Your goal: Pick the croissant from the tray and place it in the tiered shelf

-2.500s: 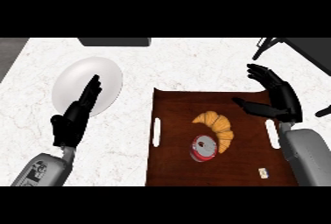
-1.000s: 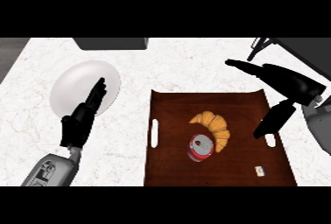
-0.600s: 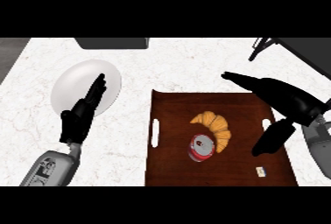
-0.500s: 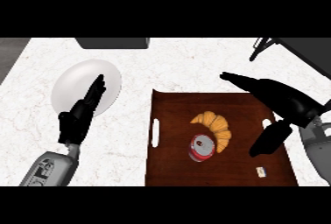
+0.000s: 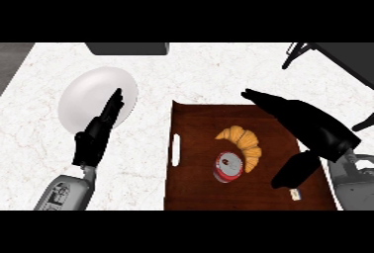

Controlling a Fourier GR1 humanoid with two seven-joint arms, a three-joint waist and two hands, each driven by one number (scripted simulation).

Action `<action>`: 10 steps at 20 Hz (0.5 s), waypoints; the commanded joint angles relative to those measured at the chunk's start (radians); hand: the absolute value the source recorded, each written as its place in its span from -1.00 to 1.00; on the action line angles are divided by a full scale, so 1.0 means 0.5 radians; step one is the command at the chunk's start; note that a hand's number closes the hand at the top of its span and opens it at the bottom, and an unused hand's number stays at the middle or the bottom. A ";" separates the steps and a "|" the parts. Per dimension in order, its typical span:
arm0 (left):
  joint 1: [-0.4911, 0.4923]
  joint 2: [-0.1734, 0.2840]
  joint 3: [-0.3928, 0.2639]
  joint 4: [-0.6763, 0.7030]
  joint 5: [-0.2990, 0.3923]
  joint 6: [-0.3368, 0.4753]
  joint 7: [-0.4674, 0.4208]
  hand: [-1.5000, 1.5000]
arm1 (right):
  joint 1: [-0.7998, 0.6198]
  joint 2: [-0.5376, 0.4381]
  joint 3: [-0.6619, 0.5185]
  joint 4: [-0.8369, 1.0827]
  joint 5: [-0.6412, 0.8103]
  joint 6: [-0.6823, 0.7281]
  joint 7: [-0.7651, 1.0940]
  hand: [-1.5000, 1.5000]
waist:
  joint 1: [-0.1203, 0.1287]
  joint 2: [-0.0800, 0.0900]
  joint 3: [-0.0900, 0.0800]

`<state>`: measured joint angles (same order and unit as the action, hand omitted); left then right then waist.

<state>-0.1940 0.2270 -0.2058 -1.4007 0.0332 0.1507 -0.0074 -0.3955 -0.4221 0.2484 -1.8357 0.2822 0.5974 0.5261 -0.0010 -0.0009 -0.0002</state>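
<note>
- White marble-patterned counter fills the head view, with a darker grey strip along its far left edge.
- At the left, a white plate lies flat on the counter, well apart from the tray.
- Over the plate's lower right rim sits the left hand, black, on a grey forearm that comes in from the lower edge; its fingers are straight and together, pointing up and slightly right, and they grasp nothing.
- At the top edge, left of centre, a dark grey rectangular object is cut off by the frame; what it is cannot be told.
- Right of centre lies the dark brown wooden tray, with a white slot handle on its left side.
- On the tray, the golden croissant rests as a curved crescent near the middle, untouched by either hand.
- Touching or just beside the croissant's lower left is a small red and grey round thing, perhaps a can seen from above.
- The right hand hangs over the tray's right part, just right of the croissant; its fingers stretch up and left, the thumb points down, and the hand is spread wide with nothing in it.
- A small white and yellow item lies on the tray near its lower right.
- In the top right corner, black bars of the tiered shelf show, only partly in view.
</note>
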 commanded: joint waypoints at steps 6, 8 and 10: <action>-0.067 -0.116 0.082 0.008 -0.108 -0.064 0.092 0.00 | 0.148 0.186 0.032 -0.047 0.271 0.084 -0.026 -1.00 | 0.000 0.001 0.000; -0.092 -0.122 0.133 0.043 -0.119 -0.089 0.077 0.00 | 0.033 0.296 0.013 0.041 0.320 0.075 0.049 -1.00 | 0.003 0.001 0.000; 0.060 -0.144 0.075 -0.038 -0.209 -0.057 -0.008 0.00 | 0.167 0.218 -0.054 0.042 0.366 0.076 -0.134 -1.00 | 0.003 0.001 0.000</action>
<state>-0.1837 0.1762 -0.1715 -1.4337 -0.0306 0.1235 0.0232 -0.3404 -0.3194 0.2493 -1.8249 0.4269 0.6212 0.5015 0.0011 -0.0006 -0.0001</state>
